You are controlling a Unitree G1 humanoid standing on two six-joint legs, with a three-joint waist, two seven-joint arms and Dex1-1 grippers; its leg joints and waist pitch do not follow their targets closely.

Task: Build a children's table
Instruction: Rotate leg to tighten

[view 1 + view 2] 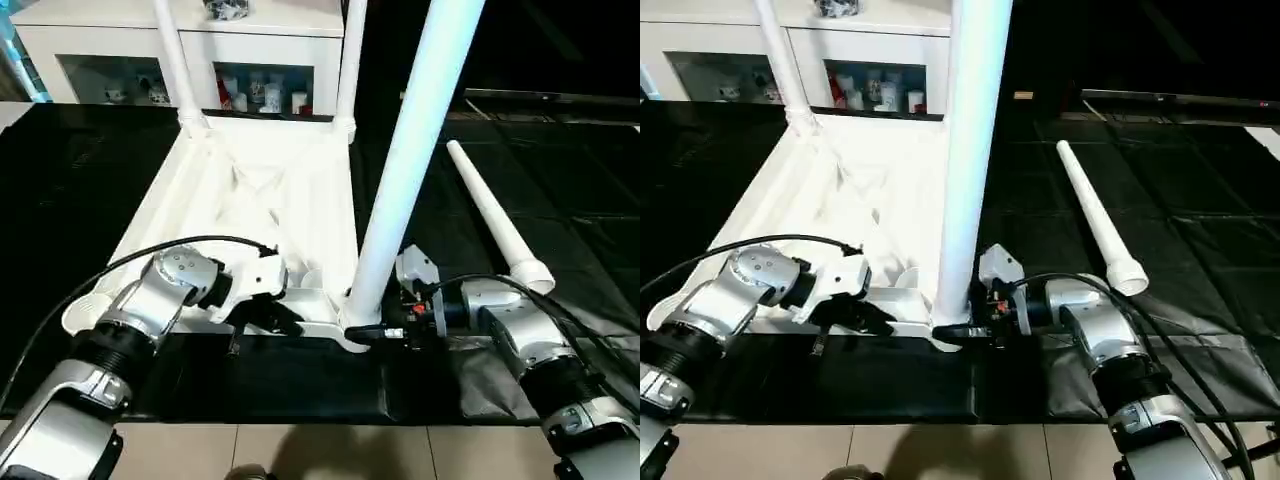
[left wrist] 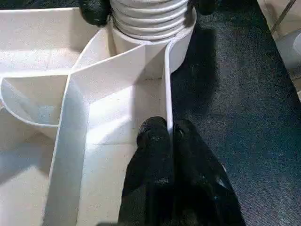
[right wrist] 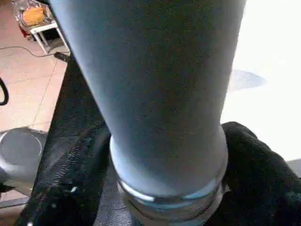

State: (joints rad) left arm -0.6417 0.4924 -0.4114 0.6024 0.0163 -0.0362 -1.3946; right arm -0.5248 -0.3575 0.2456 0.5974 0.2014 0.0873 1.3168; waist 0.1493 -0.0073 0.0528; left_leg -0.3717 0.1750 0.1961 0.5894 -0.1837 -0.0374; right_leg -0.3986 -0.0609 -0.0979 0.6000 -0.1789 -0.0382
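Standing legs point(image 1: 412, 150) three, loose leg point(image 1: 497, 222) one.

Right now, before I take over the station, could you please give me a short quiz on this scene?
1. How many legs stand upright at the corners of the table top: A one, B three, C four?
2. True or false: the loose leg lies on the black mat, to the robot's right of the table top.
3. Fill in: the fingers of the left gripper are shut on the table top's ____.

Key: 1 B; 2 true; 3 rim.
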